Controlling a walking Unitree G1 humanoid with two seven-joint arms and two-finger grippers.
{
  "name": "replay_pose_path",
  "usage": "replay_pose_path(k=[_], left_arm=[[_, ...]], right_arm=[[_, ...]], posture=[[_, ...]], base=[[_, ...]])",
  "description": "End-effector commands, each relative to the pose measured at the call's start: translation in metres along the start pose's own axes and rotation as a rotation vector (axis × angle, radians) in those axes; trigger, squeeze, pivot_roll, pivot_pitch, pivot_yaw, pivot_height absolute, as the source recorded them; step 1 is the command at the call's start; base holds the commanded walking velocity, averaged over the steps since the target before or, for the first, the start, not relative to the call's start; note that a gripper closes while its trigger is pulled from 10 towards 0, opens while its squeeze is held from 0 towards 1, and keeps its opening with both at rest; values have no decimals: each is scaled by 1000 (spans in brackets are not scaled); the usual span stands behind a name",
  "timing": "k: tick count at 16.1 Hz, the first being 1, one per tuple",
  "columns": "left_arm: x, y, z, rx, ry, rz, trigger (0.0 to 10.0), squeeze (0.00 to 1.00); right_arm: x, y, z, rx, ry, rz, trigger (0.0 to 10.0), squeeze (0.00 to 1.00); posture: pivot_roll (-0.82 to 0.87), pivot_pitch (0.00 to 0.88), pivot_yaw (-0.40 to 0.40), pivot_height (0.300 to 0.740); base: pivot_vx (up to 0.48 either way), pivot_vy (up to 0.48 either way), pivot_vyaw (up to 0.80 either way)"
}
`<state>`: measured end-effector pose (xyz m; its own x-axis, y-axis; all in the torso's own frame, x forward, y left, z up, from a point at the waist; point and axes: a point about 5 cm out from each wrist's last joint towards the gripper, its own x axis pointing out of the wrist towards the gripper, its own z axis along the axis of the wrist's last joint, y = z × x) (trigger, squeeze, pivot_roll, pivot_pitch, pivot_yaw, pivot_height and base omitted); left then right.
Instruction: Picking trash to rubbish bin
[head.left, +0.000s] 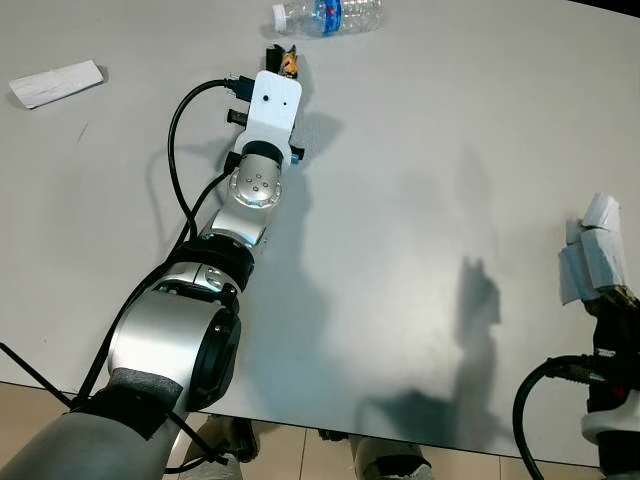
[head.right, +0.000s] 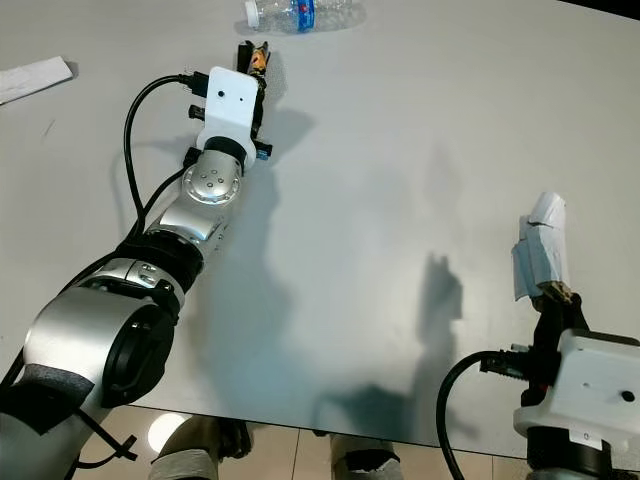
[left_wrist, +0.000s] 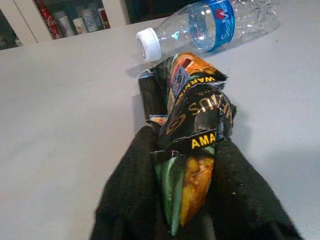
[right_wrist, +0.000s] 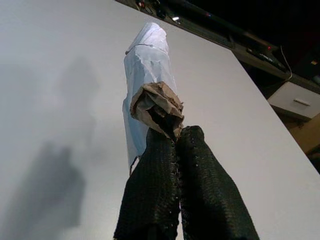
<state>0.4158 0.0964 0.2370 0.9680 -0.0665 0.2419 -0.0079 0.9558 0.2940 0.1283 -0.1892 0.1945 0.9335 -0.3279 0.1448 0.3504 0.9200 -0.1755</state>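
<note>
Your left gripper (left_wrist: 192, 150) clamped on one snack wrapper (left_wrist: 197, 130), right gripper (right_wrist: 172, 137) clamped on one paper wad (right_wrist: 145, 70), one bottle (head.left: 330, 15), one paper scrap (head.left: 55, 83) on the table (head.left: 420, 200).

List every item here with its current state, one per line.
Left gripper: shut on snack wrapper
Snack wrapper: crumpled, pinched, near the bottle
Right gripper: shut on paper scrap
Paper scrap: crumpled, held above the table
Bottle: capped, lying on its side
Folded paper: flat on table
</note>
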Motion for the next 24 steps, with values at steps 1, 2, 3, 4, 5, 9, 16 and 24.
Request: replay_pose_path(k=[1, 2, 3, 4, 5, 9, 16, 24], left_arm=[[-17, -6, -43, 7, 167, -18, 0, 0], [-17, -5, -43, 5, 163, -16, 0, 0], [-18, -4, -44, -5, 156, -12, 0, 0], [-19, -4, -44, -9, 156, -13, 0, 0], [-20, -4, -46, -16, 156, -14, 0, 0], [-28, -5, -58, -23, 170, -32, 0, 0], [-31, 6, -62, -41, 133, -18, 0, 0], [-57, 18, -85, -25, 89, -20, 0, 0]], right_arm=[[-2, -5, 3, -15, -4, -19, 10000, 0], [-1, -5, 4, -14, -8, -19, 10000, 0], [2, -4, 6, -12, -24, -13, 10000, 0], [4, -3, 7, -10, -27, -11, 10000, 0], [5, -3, 7, -5, -28, -6, 10000, 0], [10, 4, 9, 64, -24, 61, 10000, 0], [13, 18, 6, 141, 23, 237, 10000, 0], [29, 22, 7, 171, 48, 344, 10000, 0]], posture=[[-361, 404, -127, 740], [-358, 402, -127, 740], [-347, 395, -127, 740], [-344, 393, -128, 740], [-338, 390, -129, 740], [-316, 373, -136, 740], [-251, 337, -133, 740], [-108, 274, -106, 740]], base=[[0, 0, 0], [0, 0, 0], [0, 0, 0], [0, 0, 0], [0, 0, 0], [0, 0, 0], [0, 0, 0], [0, 0, 0]])
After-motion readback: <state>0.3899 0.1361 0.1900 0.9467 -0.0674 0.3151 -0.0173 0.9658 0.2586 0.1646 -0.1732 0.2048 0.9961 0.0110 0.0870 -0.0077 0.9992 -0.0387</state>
